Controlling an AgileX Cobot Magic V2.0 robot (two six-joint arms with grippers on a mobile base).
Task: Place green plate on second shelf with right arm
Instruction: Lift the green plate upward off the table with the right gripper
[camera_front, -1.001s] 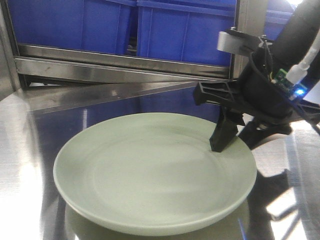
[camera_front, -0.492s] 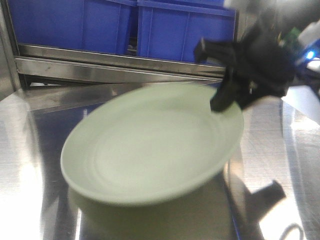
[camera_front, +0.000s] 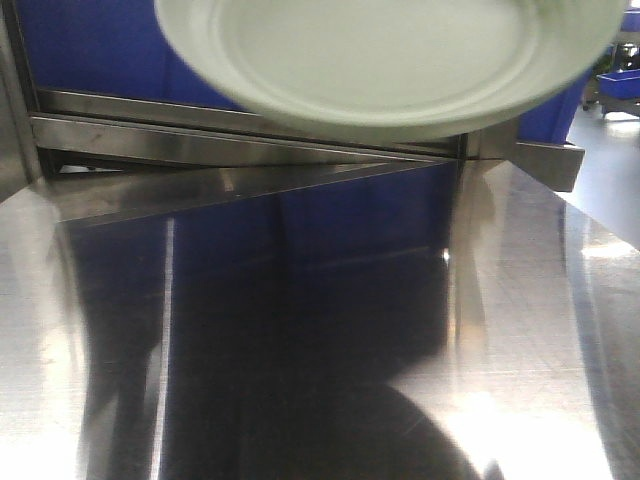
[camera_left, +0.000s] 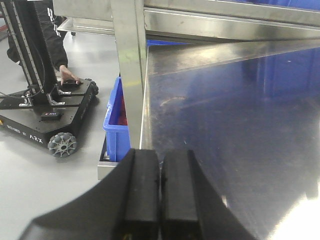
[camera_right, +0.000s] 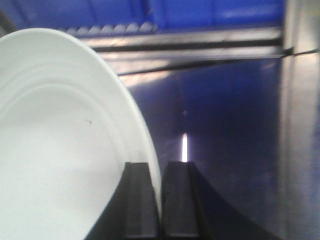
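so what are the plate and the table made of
green plate: probably ceramic or melamine, matte pale green; soft glare, faint moulded rings. table: looks like stainless steel, polished finish; it mirrors the blue bins.

Smooth, matt finish on the green plate (camera_front: 390, 60), faintly ringed. Brushed steel on the shelf surface (camera_front: 300, 330), glossy, mirror-bright, finely scratched. Duller metal on the upright post (camera_left: 129, 75). Matt black plastic on the right gripper (camera_right: 160, 167) and left gripper (camera_left: 160, 155). Smooth blue plastic on the far bins (camera_front: 80, 40).
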